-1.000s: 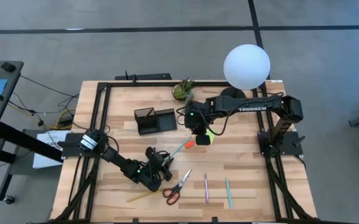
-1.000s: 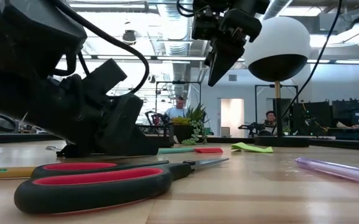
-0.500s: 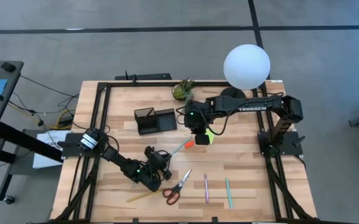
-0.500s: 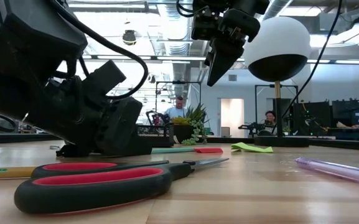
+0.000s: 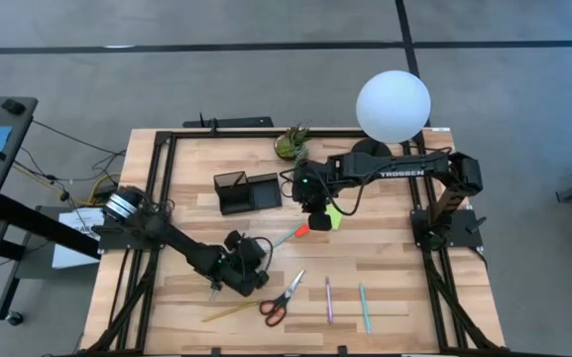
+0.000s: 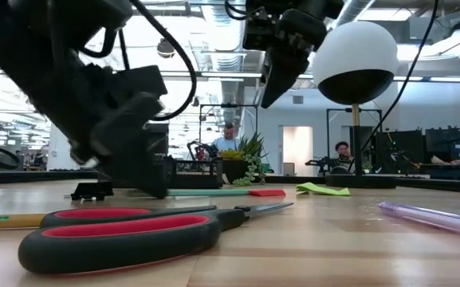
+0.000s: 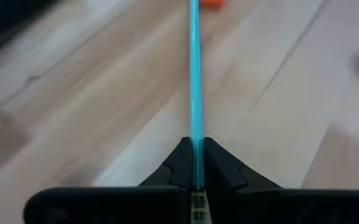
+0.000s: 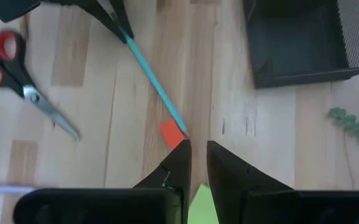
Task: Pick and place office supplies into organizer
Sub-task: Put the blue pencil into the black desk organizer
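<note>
1. The left hand (image 5: 249, 254) is low over the front middle of the table (image 5: 385, 278), its fingers (image 7: 182, 165) pressed together on the near end of a teal pen (image 7: 195, 74).
2. From that pinch the teal pen runs straight out over the wood, its far end reaching a small orange eraser (image 5: 301, 228).
3. Just beside the left hand, toward the table's front edge, lie red-handled scissors (image 5: 281, 298), and a yellow pencil (image 5: 228, 313) lies near the front edge to their left.
4. The right hand (image 8: 195, 163) hangs above the table's middle, over the orange eraser and a lime-green sticky pad (image 5: 333, 219); its fingers stand a narrow gap apart with nothing between them.
5. The black organizer (image 5: 248, 191) sits farther back, left of the right hand and well apart from the left one.
6. A purple pen (image 5: 328, 298) and another teal pen (image 5: 364, 306) lie at the front, right of the scissors.
7. A lamp with a white globe (image 5: 393, 105) and a small potted plant (image 5: 290, 142) stand at the back.
</note>
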{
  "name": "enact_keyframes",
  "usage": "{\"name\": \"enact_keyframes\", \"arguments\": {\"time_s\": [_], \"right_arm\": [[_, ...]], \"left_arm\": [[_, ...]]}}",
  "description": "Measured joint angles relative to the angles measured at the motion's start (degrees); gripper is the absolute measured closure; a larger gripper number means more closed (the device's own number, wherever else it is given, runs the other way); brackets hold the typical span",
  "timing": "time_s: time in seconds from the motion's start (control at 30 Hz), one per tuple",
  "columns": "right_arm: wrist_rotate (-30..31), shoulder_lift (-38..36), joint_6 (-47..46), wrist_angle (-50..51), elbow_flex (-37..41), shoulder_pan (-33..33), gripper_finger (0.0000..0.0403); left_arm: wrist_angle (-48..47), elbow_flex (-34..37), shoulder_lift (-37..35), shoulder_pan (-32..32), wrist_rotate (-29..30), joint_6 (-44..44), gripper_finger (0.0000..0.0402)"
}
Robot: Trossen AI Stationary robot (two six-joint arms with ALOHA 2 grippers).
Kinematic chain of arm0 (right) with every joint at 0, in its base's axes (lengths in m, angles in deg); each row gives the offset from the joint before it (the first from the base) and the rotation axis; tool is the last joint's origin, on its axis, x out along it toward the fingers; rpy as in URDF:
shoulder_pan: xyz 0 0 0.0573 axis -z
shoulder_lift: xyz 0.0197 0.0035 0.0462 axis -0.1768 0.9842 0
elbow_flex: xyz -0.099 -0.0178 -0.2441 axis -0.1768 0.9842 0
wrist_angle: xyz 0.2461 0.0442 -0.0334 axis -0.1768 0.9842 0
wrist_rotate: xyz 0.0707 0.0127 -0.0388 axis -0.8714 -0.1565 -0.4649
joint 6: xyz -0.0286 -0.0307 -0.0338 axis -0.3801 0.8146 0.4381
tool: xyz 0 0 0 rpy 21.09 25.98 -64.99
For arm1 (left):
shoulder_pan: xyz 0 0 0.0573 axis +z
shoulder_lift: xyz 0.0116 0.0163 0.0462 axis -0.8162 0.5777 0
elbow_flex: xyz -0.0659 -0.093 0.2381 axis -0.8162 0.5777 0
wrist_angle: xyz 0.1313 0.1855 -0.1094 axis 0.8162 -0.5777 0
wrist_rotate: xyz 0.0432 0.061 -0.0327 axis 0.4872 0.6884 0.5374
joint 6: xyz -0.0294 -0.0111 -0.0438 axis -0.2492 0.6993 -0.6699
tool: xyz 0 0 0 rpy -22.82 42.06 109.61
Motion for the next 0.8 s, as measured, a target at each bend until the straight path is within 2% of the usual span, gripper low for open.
{"name": "enact_keyframes", "arguments": {"time_s": [0.13,0.4,0.5,0.63,0.8], "right_arm": [[0.0,0.0,-2.8,-1.5,0.0,-0.2,0.0373],[0.1,0.0,-3.6,-0.2,0.0,-2.7,0.0392],[0.2,0.0,-3.8,0.0,0.0,-4.0,0.0392],[0.3,0.0,-6.8,0.9,0.0,-6.2,0.0392],[1.5,0.0,-6.9,1.0,0.0,-8.6,0.0395]], "left_arm": [[-7.7,-0.1,-5.9,2.9,-2.5,6.7,0.0397],[-13.4,-0.4,-16.6,6.9,-0.6,13.5,0.0397],[-19.3,-0.4,-20.1,8.2,-0.4,13.8,0.0397],[-30.2,-1.0,-26.7,10.4,-1.0,13.8,0.0397],[-50.6,-8.7,-33.2,13.9,-4.8,17.5,0.0397]]}}
